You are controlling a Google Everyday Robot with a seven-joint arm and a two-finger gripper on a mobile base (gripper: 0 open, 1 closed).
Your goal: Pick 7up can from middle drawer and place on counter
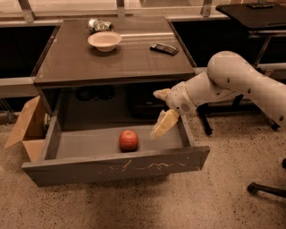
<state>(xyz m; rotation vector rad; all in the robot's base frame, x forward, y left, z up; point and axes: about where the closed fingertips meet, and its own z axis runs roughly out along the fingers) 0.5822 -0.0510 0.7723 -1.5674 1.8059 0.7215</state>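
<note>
The red-orange apple [128, 140], the thing meant by "7up can", lies in the middle of the open grey middle drawer [116, 168], whose front panel has pale scratches. My gripper [155, 114] hangs over the right part of the drawer, a little right of and above the apple, not touching it. Its two yellowish fingers [164, 123] are spread apart and hold nothing. The counter [120, 62] is the dark grey-brown top of the table above the drawer.
On the counter stand a pale bowl [104, 41], a shiny can [99, 24] behind it and a small black device [164, 48]. A cardboard box [26, 129] sits left of the drawer. A black desk [250, 11] and chair legs [267, 189] are at the right.
</note>
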